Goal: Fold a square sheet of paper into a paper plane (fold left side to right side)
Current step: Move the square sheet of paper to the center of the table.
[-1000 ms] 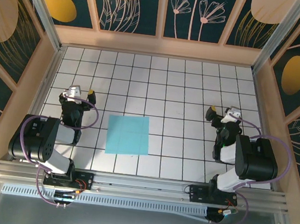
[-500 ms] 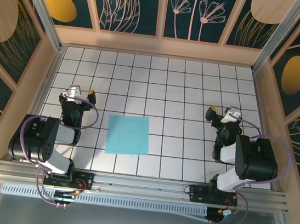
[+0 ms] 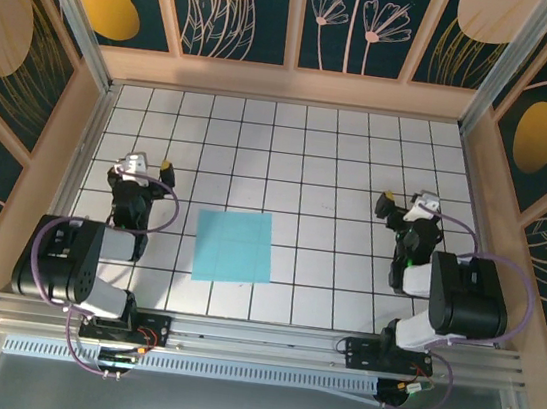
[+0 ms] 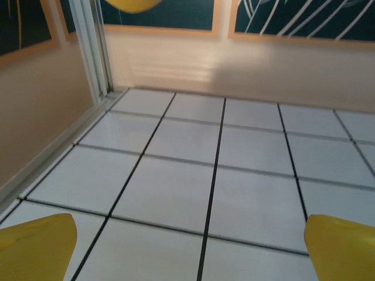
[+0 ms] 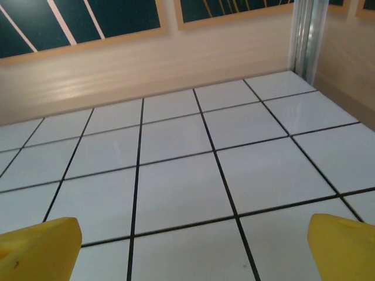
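sheet: the square sheet of paper point(image 3: 234, 247) lies flat and unfolded on the table point(image 3: 341, 153), toward the near edge, a little left of centre.
sheet vs arms: between the two arms, closer to the left one, touching neither.
left gripper: left gripper point(image 3: 150, 164) sits by the table's left edge, far side of its arm, apart from the sheet's left edge.
left state: spread wide. The left wrist view has the left gripper point(image 4: 193, 249) with one yellow finger point(image 4: 35, 246) in each bottom corner and bare tiles between them.
right gripper: right gripper point(image 3: 405, 199) sits by the right edge, well apart from the sheet.
right state: spread wide too. The right wrist view has the right gripper point(image 5: 190, 249) with yellow fingers point(image 5: 343, 246) at both bottom corners and tiles between.
top view: gives the sheet and both arms together.
wrist views: both look toward the far edge, over white tiles to the wooden back wall point(image 5: 146, 58).
left wrist extra: metal post point(image 4: 91, 52) at the far-left corner.
right wrist extra: metal post point(image 5: 304, 35) at the far-right corner.
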Robot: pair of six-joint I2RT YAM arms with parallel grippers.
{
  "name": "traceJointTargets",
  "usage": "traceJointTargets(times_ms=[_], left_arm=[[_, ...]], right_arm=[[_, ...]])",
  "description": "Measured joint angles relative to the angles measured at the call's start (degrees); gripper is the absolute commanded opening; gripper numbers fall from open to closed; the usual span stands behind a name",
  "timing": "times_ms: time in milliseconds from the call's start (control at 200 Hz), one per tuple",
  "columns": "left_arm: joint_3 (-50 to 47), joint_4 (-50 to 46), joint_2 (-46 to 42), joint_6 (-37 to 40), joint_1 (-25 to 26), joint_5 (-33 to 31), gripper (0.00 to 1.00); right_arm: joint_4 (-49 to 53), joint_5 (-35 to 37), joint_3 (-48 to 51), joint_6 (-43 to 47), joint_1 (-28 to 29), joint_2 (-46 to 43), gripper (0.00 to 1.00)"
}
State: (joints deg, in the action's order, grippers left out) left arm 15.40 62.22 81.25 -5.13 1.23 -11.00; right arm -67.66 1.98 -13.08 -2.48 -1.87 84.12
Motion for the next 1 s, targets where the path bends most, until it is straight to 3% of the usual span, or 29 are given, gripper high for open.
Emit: traceJointTargets(times_ms=[170, 295, 455, 666, 851, 1001], left_arm=[[6.71, -14.86, -11.63, -2.38, 0.00, -1.44, 0.99], [14.14, -28.68, -14.67, -8.57, 0.00, -0.79, 0.99], [19.30, -42.64, -14.80, -16.83, 0.00, 7.69, 0.99], [19.23, -52.81, -14.93, -25.35, 0.98, 21.55, 0.99], [17.14, -56.26, -16.28, -31.56, 11.04, 28.24, 0.96], [16.52, -57.05, -12.92, -35.23, 20.92, 29.42, 0.89]], right_arm=[[9.46, -0.15, -3.06, -2.67, -0.59, -10.14, 0.99], [19.76, -1.68, -7.34, -7.63, -0.83, -15.37, 0.99], [31.56, -7.65, -13.68, -14.73, -0.96, -18.25, 0.99], [41.64, -17.22, -16.83, -22.08, -1.01, -18.60, 0.99], [46.53, -22.56, -17.09, -25.14, -0.15, -17.31, 0.99], [49.13, -22.88, -18.97, -25.33, 2.12, -15.30, 0.99]])
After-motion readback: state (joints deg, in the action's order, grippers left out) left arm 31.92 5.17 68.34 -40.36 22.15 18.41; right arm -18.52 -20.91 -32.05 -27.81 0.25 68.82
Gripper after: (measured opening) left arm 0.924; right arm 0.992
